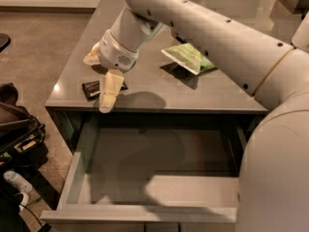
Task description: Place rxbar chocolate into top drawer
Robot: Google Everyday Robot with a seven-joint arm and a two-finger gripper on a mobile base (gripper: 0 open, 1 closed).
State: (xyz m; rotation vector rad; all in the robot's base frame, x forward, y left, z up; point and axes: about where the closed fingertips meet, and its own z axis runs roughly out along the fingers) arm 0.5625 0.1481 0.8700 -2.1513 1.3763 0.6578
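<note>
The rxbar chocolate (91, 89) lies flat on the table (217, 93), close to the near left edge. It is not in the top drawer (145, 211) yet. The gripper (109, 92) points down right at the bar and hides the bar's right part. I think it is there to pick the bar up. I cannot tell if the gripper is spread or pressed together, but it does not have the bar yet. The top drawer is pulled out, just under the table's near edge, with nothing in it. It looks ready, so the bar only needs a short trip toward us and down. A white bowl (91, 58) peeks out just behind the gripper, on the far side. A green snack bag (188, 57) lies well off to the right, out of the way.
</note>
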